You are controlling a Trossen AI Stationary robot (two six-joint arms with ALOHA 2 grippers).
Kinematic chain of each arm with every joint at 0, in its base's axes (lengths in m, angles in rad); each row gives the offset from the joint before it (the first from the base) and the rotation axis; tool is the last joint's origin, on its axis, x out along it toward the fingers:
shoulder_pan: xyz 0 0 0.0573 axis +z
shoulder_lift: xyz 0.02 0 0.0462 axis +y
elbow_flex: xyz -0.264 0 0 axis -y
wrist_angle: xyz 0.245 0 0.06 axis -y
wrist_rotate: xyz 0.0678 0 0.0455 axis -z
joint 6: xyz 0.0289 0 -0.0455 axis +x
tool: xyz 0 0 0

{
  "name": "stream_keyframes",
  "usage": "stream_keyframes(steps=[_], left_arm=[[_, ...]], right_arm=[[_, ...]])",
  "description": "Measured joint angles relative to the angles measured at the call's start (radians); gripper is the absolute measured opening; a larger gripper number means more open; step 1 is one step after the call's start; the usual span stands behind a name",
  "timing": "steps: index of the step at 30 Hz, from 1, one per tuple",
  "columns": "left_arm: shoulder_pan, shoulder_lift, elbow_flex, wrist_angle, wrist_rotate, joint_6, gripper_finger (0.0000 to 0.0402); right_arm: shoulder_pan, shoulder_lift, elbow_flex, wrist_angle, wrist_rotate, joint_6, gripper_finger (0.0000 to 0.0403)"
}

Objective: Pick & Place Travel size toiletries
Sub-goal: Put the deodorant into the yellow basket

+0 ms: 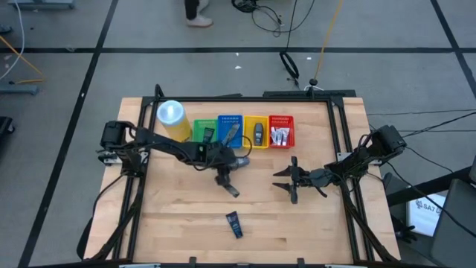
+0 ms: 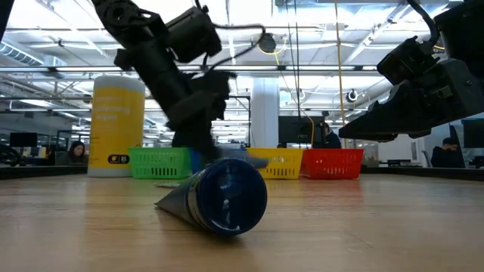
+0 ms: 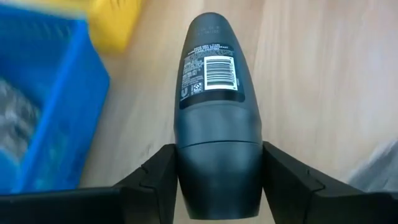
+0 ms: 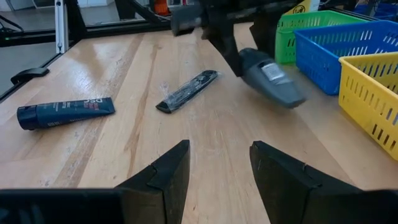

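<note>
My left gripper (image 3: 217, 163) is shut on a dark grey oval stick (image 3: 211, 74) with a barcode label, in front of the blue basket (image 1: 229, 129); the right wrist view shows that stick (image 4: 273, 84) too. A flat grey sachet (image 1: 231, 190) lies flat on the table just near of the left gripper (image 1: 227, 170). The dark blue tube (image 1: 234, 224) lies on its side farther toward the near edge. My right gripper (image 1: 286, 179) hovers open right of centre, touching nothing. More toiletries lie in the baskets. My left gripper pinches the dark grey stick between its two fingers (image 3: 163, 167) at the stick's broad end (image 3: 189, 171), one finger on each narrow side. The stick runs forward along the fingers. In the right wrist view it is tilted and lifted clear of the table.
Green (image 1: 204, 131), blue, yellow (image 1: 256, 132) and red (image 1: 280, 132) baskets stand in a row at the far side, with a tall yellow canister (image 1: 171, 119) at their left. Bare wood lies between the two grippers and toward the near edge. People show in the room behind.
</note>
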Motion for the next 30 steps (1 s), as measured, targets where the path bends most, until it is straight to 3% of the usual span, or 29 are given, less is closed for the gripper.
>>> stream_keyframes(steps=[5,9,16,20,30], left_arm=[[-0.017,0.0,0.0,0.214,-0.006,-0.116,0.0175],[0.003,0.0,0.066,0.258,-0.132,-0.229,0.0179],[0.166,0.046,0.254,0.058,-0.171,-0.341,0.0185],[0.24,0.118,0.372,-0.06,-0.14,-0.354,0.0186],[0.261,0.271,0.535,-0.221,-0.076,-0.366,0.0188]], right_arm=[[0.0,0.0,0.0,0.0,0.0,0.0,0.016],[0.0,0.0,0.0,0.0,0.0,-0.001,0.016],[0.0,0.0,0.0,0.0,0.001,0.0,0.016],[0.0,0.0,0.001,0.008,0.001,0.003,0.016],[0.0,0.0,0.0,0.002,0.0,0.008,0.016]])
